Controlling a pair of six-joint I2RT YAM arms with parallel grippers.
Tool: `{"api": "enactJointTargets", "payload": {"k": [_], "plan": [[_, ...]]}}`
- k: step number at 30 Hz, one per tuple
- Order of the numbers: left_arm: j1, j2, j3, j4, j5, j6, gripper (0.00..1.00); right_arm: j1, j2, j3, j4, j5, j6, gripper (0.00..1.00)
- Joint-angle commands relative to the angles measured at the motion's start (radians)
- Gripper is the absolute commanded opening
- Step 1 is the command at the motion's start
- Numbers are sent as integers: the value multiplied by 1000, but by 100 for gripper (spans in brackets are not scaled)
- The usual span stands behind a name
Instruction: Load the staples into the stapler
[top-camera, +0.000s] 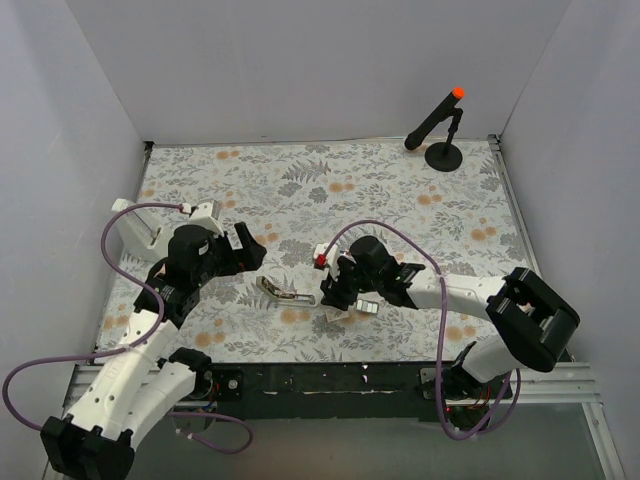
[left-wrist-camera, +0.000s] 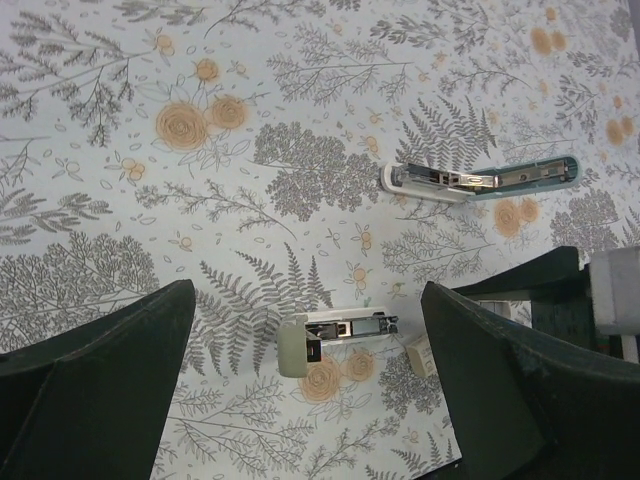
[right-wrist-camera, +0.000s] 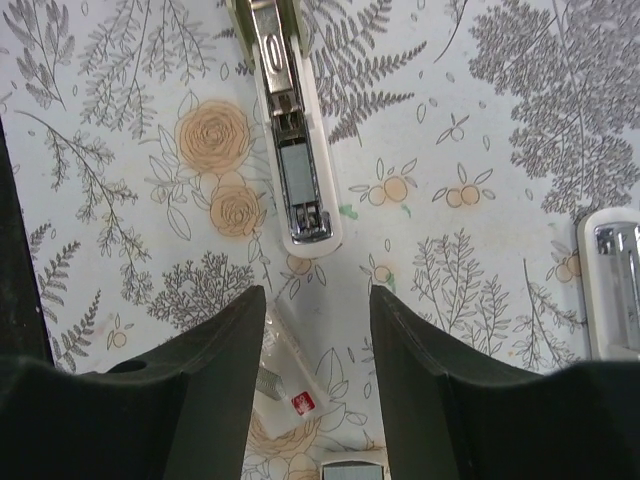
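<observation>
White plastic and bright metal make up one half of the stapler (top-camera: 285, 293), which lies open on the flowered tablecloth (top-camera: 400, 190) between the two grippers. From the left wrist its other half shows pale grey-green. The two halves are spread almost in a line, and a silvery channel runs bare along the white half. From the right wrist, the rounded white nose of that half points toward the camera with the channel facing up.

From the left wrist the stapler's white half looks like a small rectangular tray with dark ends and a white edge, silvery-grey inside. It lies flat on the cloth. The stapler's other half joins it at one end, and a small beige box (left-wrist-camera: 420, 355) lies just beside the other.

The left gripper (left-wrist-camera: 308, 290) hangs to the left of the stapler with its fingers spread wide and nothing in them. The right gripper (right-wrist-camera: 318, 297) also has its fingers parted, with nothing pinched between them. Beneath them lies a pale packet (right-wrist-camera: 295, 385) with a red label, close to the stapler's nose.
</observation>
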Motion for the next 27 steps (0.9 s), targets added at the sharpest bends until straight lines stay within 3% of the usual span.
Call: {"api": "enactJointTargets", "payload": {"k": [1,23,27], "plan": [[-1,22,25,-40,-36,-120,98,4,19,-9,180,-45,-8,54],[-3,137,-27,-55,39,-254,98,30,168,-5,263,-36,-49,49],[-1,146,-29,-64,48,-252,94,32,182,0,278,-30,-48,48]]}}
